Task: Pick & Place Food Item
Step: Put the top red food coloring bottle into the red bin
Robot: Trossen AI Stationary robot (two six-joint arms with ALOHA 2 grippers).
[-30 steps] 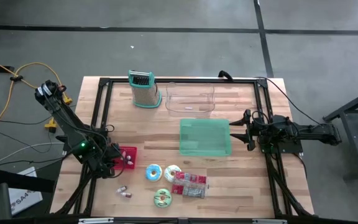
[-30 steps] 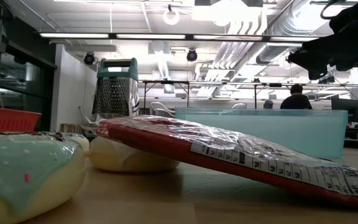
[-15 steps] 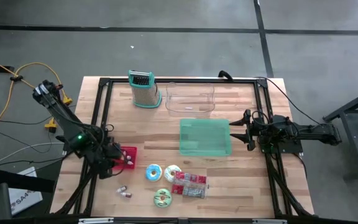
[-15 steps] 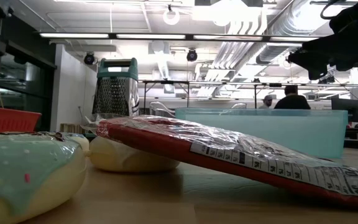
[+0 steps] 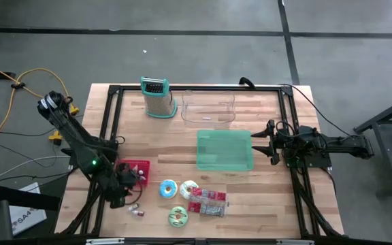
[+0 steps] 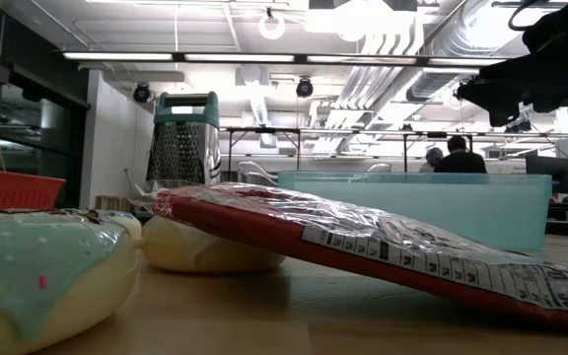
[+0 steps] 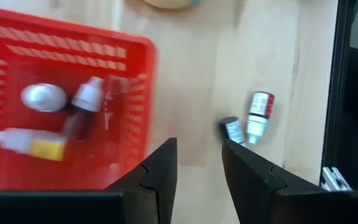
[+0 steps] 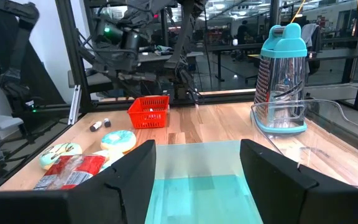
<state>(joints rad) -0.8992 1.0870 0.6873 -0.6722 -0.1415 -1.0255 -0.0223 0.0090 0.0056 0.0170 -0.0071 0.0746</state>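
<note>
Risk: the left gripper (image 7: 197,165) hovers between the red basket (image 7: 67,106) and two small bottles (image 7: 248,121); judged likely to nudge the basket wall or roll a bottle away if it descends off-centre.
Left fingers: partly open, holding nothing.
Bottles: lying on the worktop (image 5: 264,197) near its front left, just beyond and beside the fingers, apart from them.
Other food: doughnuts (image 5: 169,188) and a snack packet (image 5: 207,202) lie to the right of the basket.
Right gripper (image 8: 197,168): waiting partly open and empty over the teal tray (image 5: 224,150).

Red plastic lattice basket (image 7: 55,112), wooden table (image 7: 260,56)
</note>
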